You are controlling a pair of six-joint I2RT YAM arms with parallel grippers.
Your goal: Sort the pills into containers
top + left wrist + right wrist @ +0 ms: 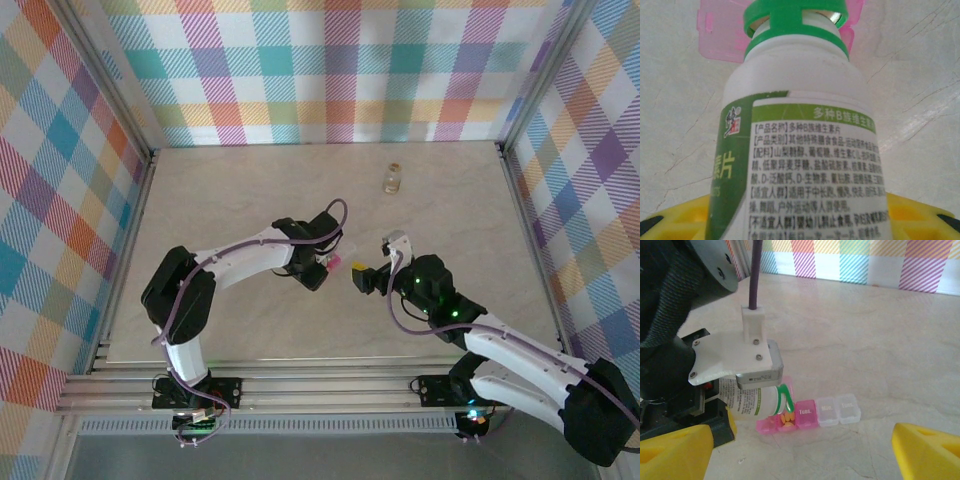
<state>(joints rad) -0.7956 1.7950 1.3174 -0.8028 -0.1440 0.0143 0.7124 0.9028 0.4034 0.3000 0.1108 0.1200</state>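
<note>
Two claws work over the beige marbled worktop (250, 190). Left claw (323, 268) is partly closed, gripping the white plastic bottle with green cap (754, 401). The bottle is tipped near horizontal, its mouth just above the pink end of the slim translucent multi-compartment pill box (827, 415). Small orange pills (786, 419) lie in an uncovered compartment below. Right claw (362, 278) is wide open and empty, just beside. Tiny amber bottle with pale cap (393, 178) stands upright, well apart at the far side.

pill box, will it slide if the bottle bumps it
The pill box looks thin and plastic, so probably light and apt to slide on the smooth table. A jolt might spill the orange pills from its open compartment.
</note>
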